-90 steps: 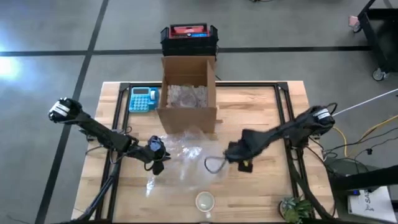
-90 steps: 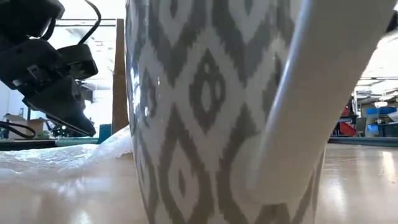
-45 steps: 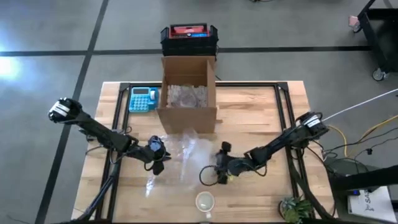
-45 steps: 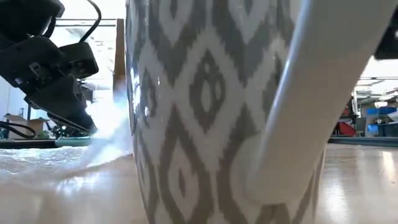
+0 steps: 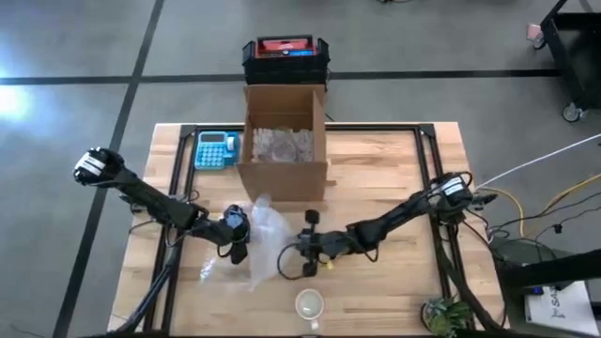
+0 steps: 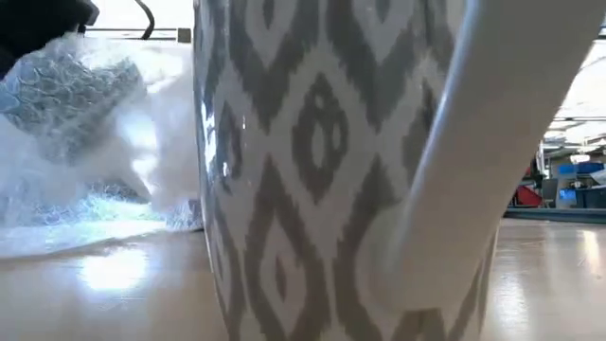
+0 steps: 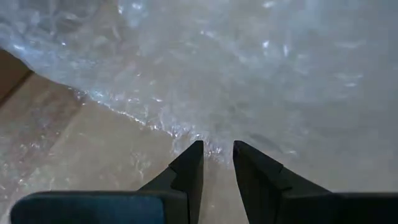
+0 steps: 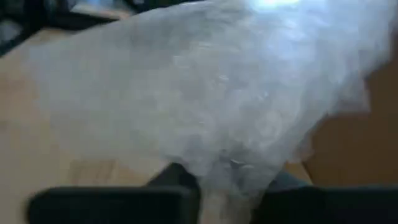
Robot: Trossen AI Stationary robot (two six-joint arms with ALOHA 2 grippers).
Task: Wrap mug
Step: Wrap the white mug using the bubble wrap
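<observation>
A sheet of clear bubble wrap (image 5: 262, 237) lies bunched and partly raised on the wooden table between my two grippers; the low view shows it (image 6: 76, 123) standing up at the left. My left gripper (image 5: 237, 235) is open at its left edge. My right gripper (image 5: 302, 255) is shut on its right side. The grey-and-white patterned mug (image 5: 309, 303) stands upright on its base near the table's front edge, apart from the wrap and both grippers, and it fills the low view (image 6: 331, 170). My left gripper has the wrap's edge (image 7: 214, 148) just beyond its two open fingertips, coming level from the table's left, low over the wood. The sheet spreads away from the fingers. My right gripper has the wrap (image 8: 230, 163) between its fingers from the table's right. The sheet rises loosely beyond them; the blurred wrap hides the contact.
An open cardboard box (image 5: 286, 141) holding more wrap stands at the table's far middle, with a blue calculator (image 5: 216, 150) to its left. A red-and-black case (image 5: 285, 56) sits on the floor beyond the table. A small plant (image 5: 449, 317) stands at the near right corner.
My right gripper has gone toward the table's left edge and slightly nearer, taking the wrap's right side with it. The sheet, flat before, has folded over and risen into a bunch beside my left gripper, which has kept still at the left edge.
</observation>
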